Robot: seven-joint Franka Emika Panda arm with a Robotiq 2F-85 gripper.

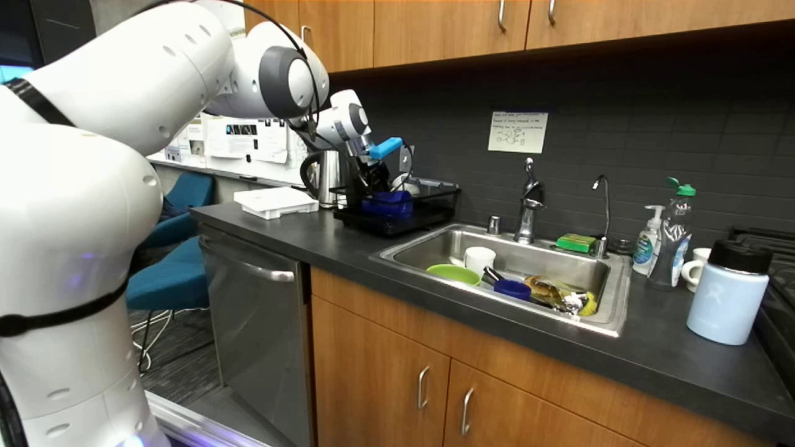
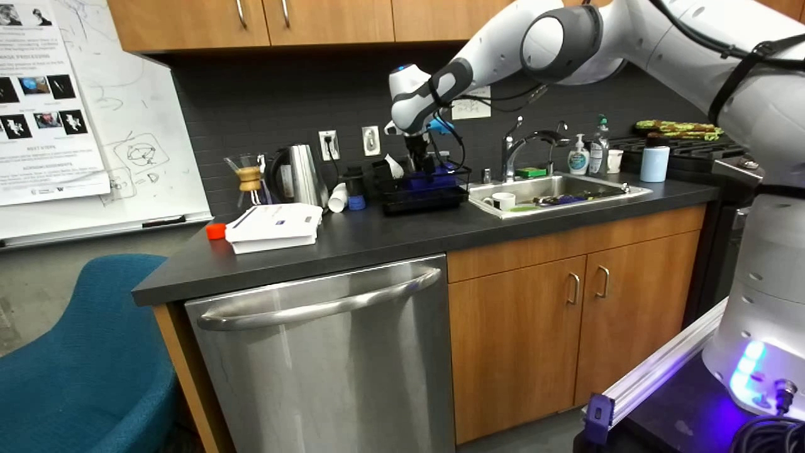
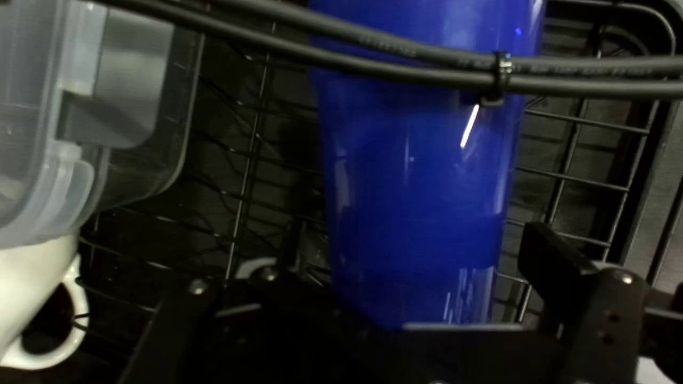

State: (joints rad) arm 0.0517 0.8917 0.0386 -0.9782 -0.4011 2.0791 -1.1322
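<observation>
In the wrist view a glossy blue cup (image 3: 416, 176) lies lengthwise between the fingers of my gripper (image 3: 419, 245). The jaws stand wide apart. A gap shows between the cup and the right-hand finger (image 3: 555, 256); the left-hand one is dark and close to the cup's side, so contact there cannot be told. Under the cup is the black wire dish rack (image 3: 573, 176). To the left are a clear plastic container (image 3: 128, 80) and a white mug (image 3: 32, 298). Both exterior views have the gripper (image 1: 372, 180) pointing down into the rack (image 2: 421, 202) at the blue cup (image 1: 390, 203).
A steel kettle (image 2: 302, 176) and a white box (image 2: 275, 226) stand beside the rack. On its other side is the sink (image 1: 553, 267) with dishes in it, below a faucet (image 1: 526, 217). Wall cabinets (image 1: 447, 37) hang above. Black cables (image 3: 373, 58) cross the wrist view.
</observation>
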